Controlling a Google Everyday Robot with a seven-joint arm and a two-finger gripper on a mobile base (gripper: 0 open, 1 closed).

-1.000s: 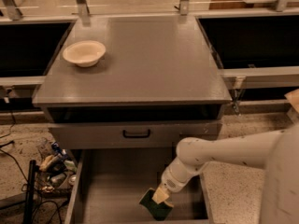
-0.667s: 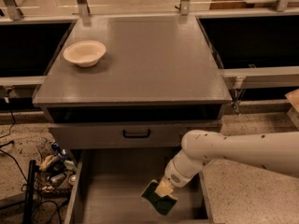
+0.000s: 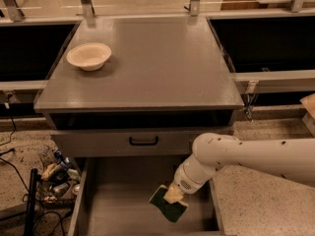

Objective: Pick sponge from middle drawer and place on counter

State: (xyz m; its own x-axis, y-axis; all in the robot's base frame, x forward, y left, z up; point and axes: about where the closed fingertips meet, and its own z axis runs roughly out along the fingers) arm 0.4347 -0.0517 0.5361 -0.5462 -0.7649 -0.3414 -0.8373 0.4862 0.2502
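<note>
The gripper [image 3: 173, 195] is clamped on the sponge [image 3: 170, 209], holding it tilted over the floor of the open middle drawer [image 3: 123, 205] (green face up). This is probably so it can lift clear of the side walls toward the counter [image 3: 157, 68], where a bowl [image 3: 89, 56] sits.

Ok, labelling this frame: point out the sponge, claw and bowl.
sponge [image 3: 171, 211]: camera view, green face.
claw [image 3: 173, 195]: camera view, between tips, gripping sponge over middle drawer [image 3: 123, 200].
bowl [image 3: 89, 56]: camera view, inner hollow.
</note>
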